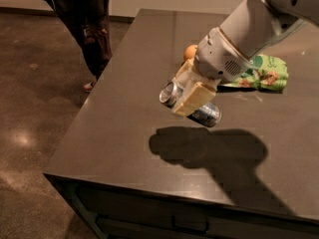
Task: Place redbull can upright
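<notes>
At the far left you have a person [79, 19] in dark trousers standing on the brown floor [30, 133] just off the table's left edge, with one shoe [89, 86] close to it. The dark table [114, 133] fills most of the rest of your view. Over its middle hangs the gripper [187, 101], its tan fingers [195, 96] closed across the middle of the redbull can [206, 114], so the jaws are narrow and holding it. The can lies on its side in that grip, tilted, one shiny end facing the left of the view and the blue-and-silver end poking out lower on the right. It looks lifted clear of the tabletop, though you cannot be sure from this angle. A broad shadow [209, 148] falls on the table nearer to you. Behind the gripper an orange [190, 51] peeks out. The grey arm [239, 44] runs up to the upper right, and beside it a green snack bag [266, 73] lies flat on the table
</notes>
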`<state>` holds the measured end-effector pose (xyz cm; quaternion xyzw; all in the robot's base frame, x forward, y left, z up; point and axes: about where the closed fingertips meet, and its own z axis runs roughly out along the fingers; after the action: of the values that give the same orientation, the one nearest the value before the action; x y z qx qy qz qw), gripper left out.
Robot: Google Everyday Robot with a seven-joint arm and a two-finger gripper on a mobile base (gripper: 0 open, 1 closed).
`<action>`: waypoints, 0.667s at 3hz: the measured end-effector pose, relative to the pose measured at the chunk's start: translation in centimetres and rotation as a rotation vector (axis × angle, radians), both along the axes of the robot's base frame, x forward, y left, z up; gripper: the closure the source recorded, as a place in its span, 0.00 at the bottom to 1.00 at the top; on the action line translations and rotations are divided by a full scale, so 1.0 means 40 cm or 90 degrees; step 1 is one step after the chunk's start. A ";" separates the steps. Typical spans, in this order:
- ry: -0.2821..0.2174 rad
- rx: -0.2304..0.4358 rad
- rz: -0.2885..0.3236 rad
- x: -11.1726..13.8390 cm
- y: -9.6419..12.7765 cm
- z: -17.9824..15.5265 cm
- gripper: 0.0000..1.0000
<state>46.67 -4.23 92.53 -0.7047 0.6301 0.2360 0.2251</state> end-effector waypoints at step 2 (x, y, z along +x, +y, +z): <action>0.062 0.181 -0.105 0.041 0.007 0.030 1.00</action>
<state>48.29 -3.94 93.74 -0.5994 0.6562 0.3373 0.3104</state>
